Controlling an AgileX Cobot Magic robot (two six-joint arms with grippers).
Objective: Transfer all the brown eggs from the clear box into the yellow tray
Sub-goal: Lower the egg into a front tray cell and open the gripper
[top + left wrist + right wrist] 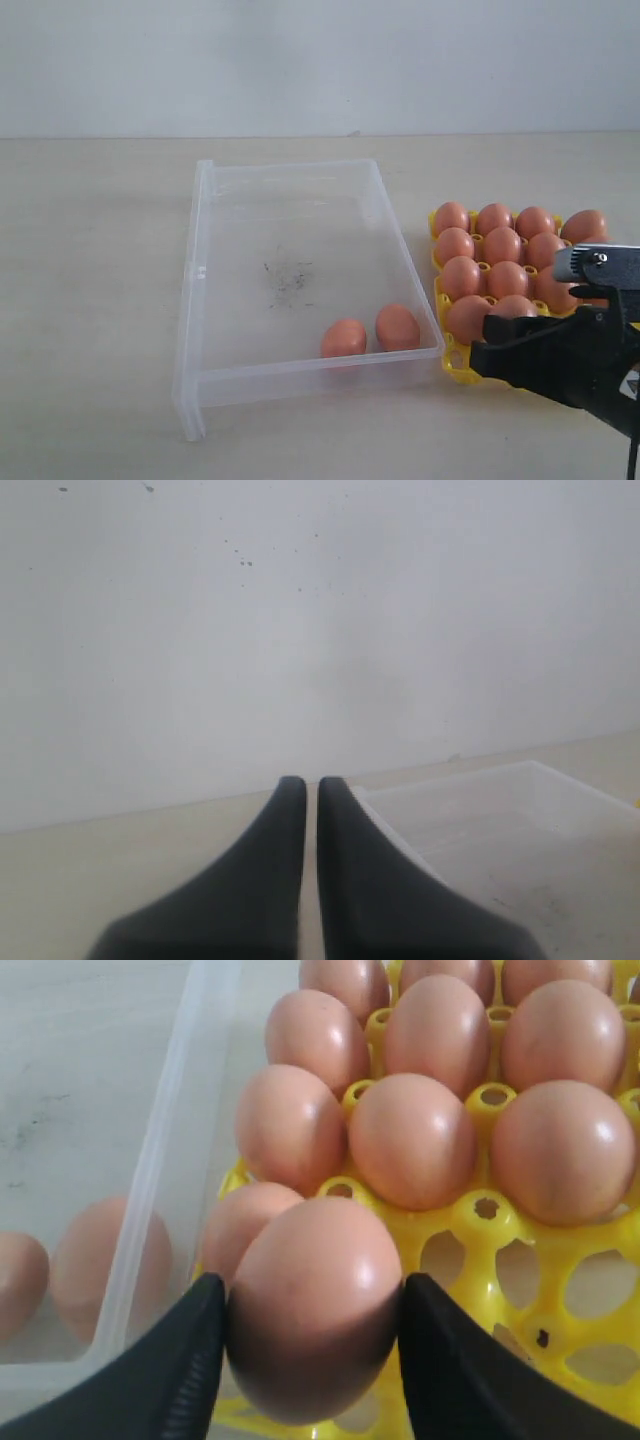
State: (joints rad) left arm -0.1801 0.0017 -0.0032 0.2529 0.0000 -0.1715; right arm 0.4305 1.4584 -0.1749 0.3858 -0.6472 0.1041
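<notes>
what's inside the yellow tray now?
Brown eggs fill the far rows of the yellow tray; some near cups sit empty. The right gripper, holding one egg, hides the cup under it.

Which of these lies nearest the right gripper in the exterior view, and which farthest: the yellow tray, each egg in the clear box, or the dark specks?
1. Yellow tray, right beneath the right gripper.
2. Right-hand egg, near right corner of the clear box.
3. Left-hand egg, just beside it.
4. Dark specks, mid-floor.
</notes>
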